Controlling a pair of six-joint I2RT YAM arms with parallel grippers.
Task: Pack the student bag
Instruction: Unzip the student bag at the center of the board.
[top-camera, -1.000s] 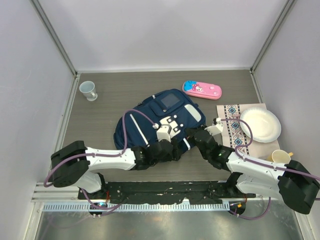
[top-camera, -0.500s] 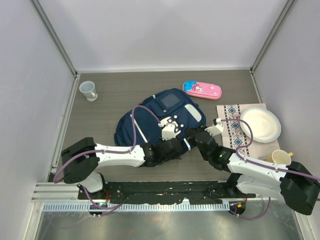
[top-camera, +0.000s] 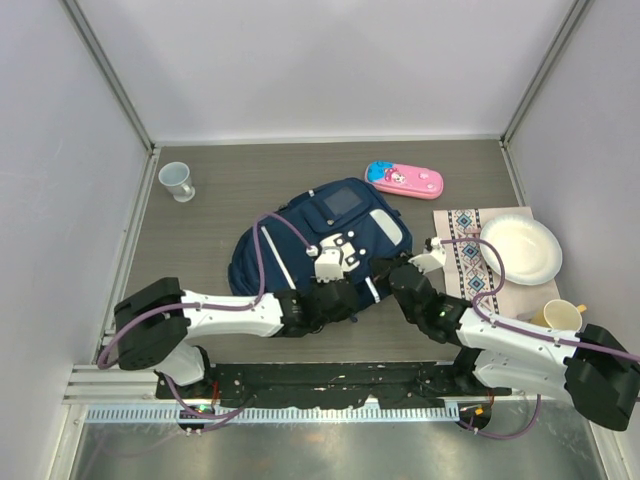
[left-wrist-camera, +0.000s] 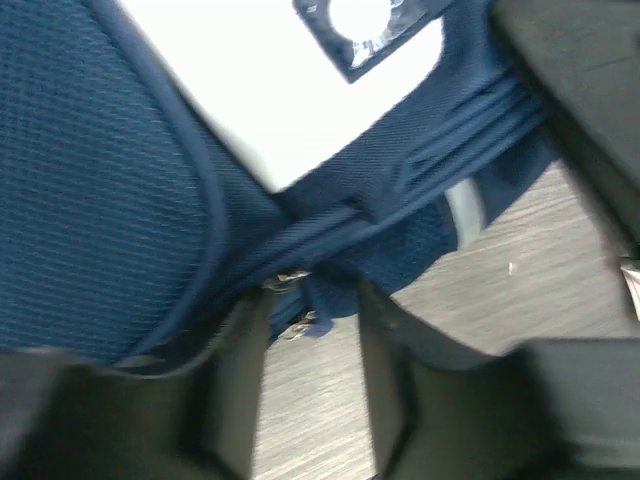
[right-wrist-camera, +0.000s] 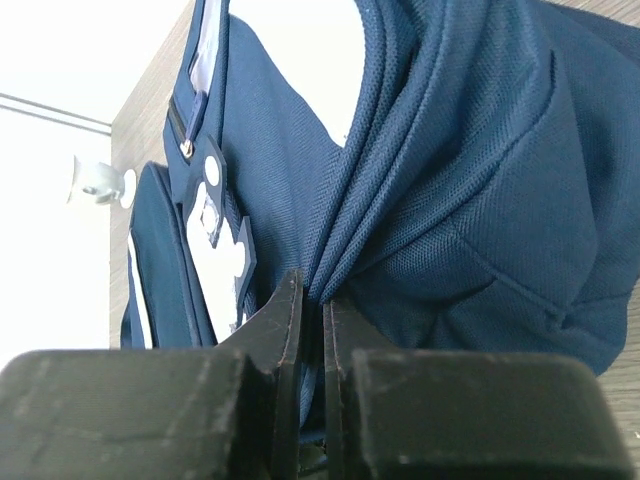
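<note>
At centre the student bag, cup behind-left, pencil case just behind, plate on mat to its right.

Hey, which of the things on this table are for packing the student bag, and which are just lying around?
For the job: student bag; pink pencil case, probably to go in.
Lying about: clear cup; paper plate; patterned mat; cream cup.
</note>
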